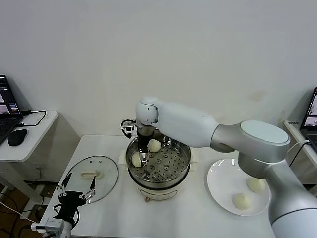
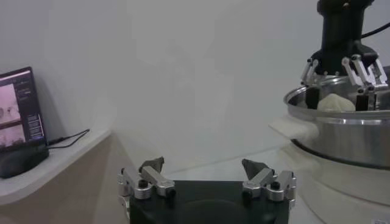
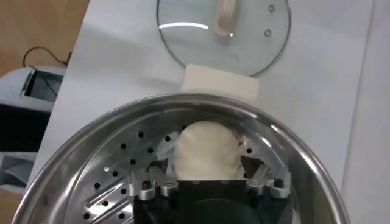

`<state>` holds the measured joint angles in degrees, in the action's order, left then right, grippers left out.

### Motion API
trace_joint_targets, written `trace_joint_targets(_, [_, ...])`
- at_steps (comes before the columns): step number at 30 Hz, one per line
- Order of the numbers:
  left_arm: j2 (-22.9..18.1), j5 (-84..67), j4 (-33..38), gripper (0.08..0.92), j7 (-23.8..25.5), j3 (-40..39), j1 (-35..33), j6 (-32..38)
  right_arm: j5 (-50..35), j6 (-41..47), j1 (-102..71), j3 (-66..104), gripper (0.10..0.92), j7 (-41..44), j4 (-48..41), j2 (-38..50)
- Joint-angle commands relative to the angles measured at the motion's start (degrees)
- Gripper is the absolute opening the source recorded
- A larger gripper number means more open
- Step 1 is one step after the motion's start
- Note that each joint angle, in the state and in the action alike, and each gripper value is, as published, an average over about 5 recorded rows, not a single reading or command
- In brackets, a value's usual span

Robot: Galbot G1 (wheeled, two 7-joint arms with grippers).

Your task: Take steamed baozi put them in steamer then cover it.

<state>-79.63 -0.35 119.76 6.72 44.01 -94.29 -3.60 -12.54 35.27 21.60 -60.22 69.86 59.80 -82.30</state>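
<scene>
Cream-white steamed baozi number 4 in the head view. 2 lie on the perforated tray inside the steamer (image 1: 158, 166): one (image 1: 155, 145) toward the pot's far wall, the other (image 1: 136, 159) at its left wall. The other 2 (image 1: 256, 185) (image 1: 241, 201) rest on a flat white plate (image 1: 218, 186) near the table's right edge.

The steamer, shiny steel on a white base with cream side handles, stands about mid-table, nearer the back edge than the front. The cover (image 1: 94, 177), clear glass with a cream handle at its centre, lies flat on the table's left part, just beside the pot and apart from it.

The right gripper (image 1: 143, 159) reaches down into the pot over the left-wall bun. In the right wrist view its fingers (image 3: 148, 183) stand spread on either side of that bun (image 3: 205, 148), not pressing it; the bun sits on the tray.

The left gripper (image 1: 77, 191) waits at the table's front-left corner, just beside the cover's rim, its jaws wide apart and holding nothing, as the left wrist view (image 2: 203, 172) shows.

A laptop (image 1: 6, 106) and a mouse (image 1: 16, 136) sit on a side table (image 1: 39, 130) to the left.
</scene>
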Motion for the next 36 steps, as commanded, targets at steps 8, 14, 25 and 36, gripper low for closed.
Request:
trace_joint_targets(8, [-0.37,0.41,1.48,0.823,0.74,-0.72,-0.82,-0.62,0.55,-3.33,8.09,6.95,0.823,4.69,27.58,30.14])
trace_joint_targets(14, [-0.78,0.28,2.14,0.823,1.12,-0.88,-1.40,-1.15,2.97,-6.46,5.93,9.46,0.823,6.68,34.82,45.44])
trace_joint_targets(25, [-0.63,0.35,2.04,0.823,1.03,-1.34,-3.10,-1.13,14.08,-13.31,-10.13,16.43,0.823,8.15,39.25,61.54])
trace_joint_targets(36, [-1.10,1.54,2.57,0.823,0.97,-1.47,-4.66,-1.06,25.02,-17.66,-31.43,26.86,0.823,8.08,37.03,60.53])
